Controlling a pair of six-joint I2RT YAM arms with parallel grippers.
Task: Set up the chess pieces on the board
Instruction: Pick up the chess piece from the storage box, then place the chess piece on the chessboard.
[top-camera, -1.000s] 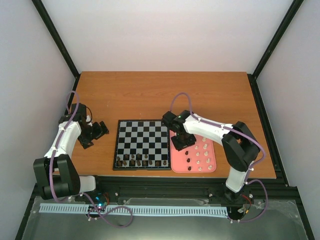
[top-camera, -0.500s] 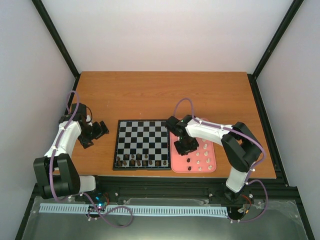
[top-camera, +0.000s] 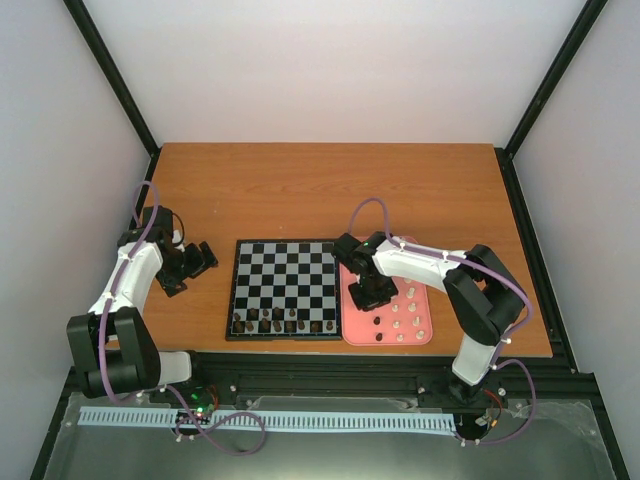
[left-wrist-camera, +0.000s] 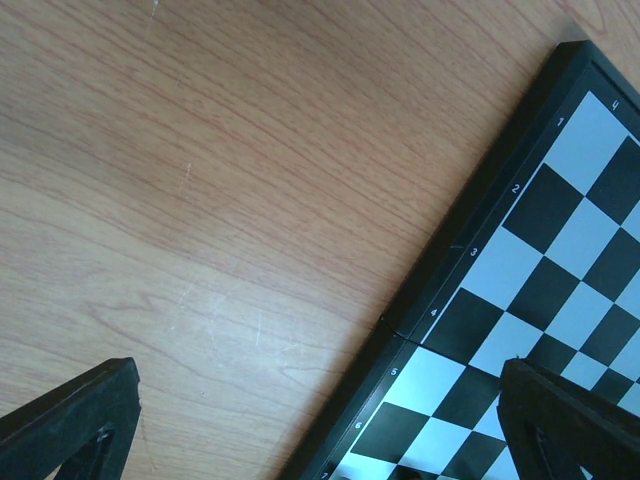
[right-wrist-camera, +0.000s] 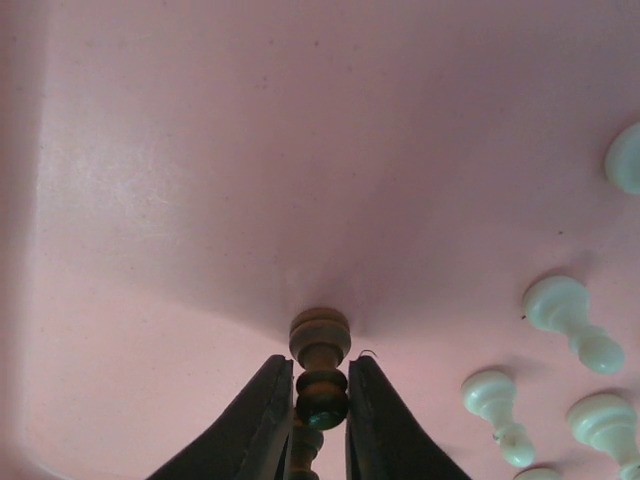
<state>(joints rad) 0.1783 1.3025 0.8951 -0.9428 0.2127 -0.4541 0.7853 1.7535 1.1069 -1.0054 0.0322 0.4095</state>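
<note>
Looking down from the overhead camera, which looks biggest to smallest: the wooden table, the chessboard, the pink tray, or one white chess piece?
1. wooden table
2. chessboard
3. pink tray
4. white chess piece
All lie at table level, so nearness to the camera hardly skews the order.

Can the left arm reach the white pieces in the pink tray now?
Probably not: the board lies between the left gripper and the white pieces, and the right gripper hangs over that tray.
</note>
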